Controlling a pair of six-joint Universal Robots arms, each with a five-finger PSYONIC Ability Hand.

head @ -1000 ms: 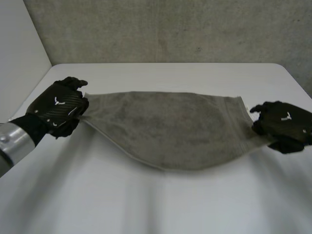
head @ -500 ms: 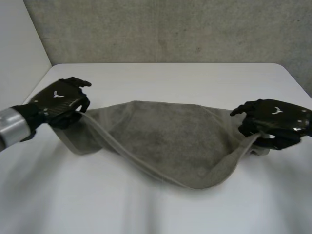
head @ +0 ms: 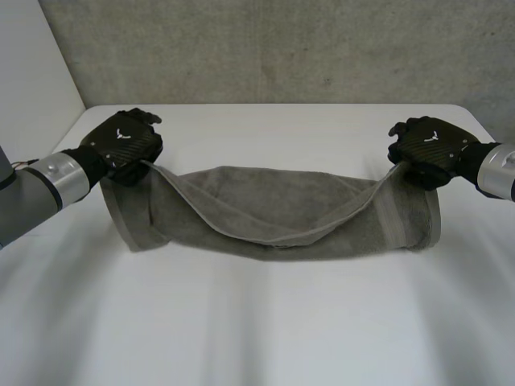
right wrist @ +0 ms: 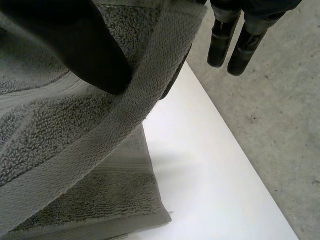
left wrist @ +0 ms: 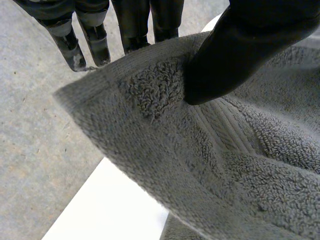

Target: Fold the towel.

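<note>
Towel (head: 273, 217), grey: raised corners are clamped by left hand (head: 125, 145) and right hand (head: 426, 149), thumb-on-hem pinches seen in wrist views; white table (head: 265, 322) spread wide before the fold.

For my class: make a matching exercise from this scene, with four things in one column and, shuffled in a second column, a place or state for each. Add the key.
1. left hand
2. right hand
3. towel
4. table

A. white, bearing the cloth
B. grey, sagging between two lifted corners
C. pinching the corner on the robot's right
D. pinching the corner on the robot's left

Pairs: 1-D, 2-C, 3-B, 4-A
</note>
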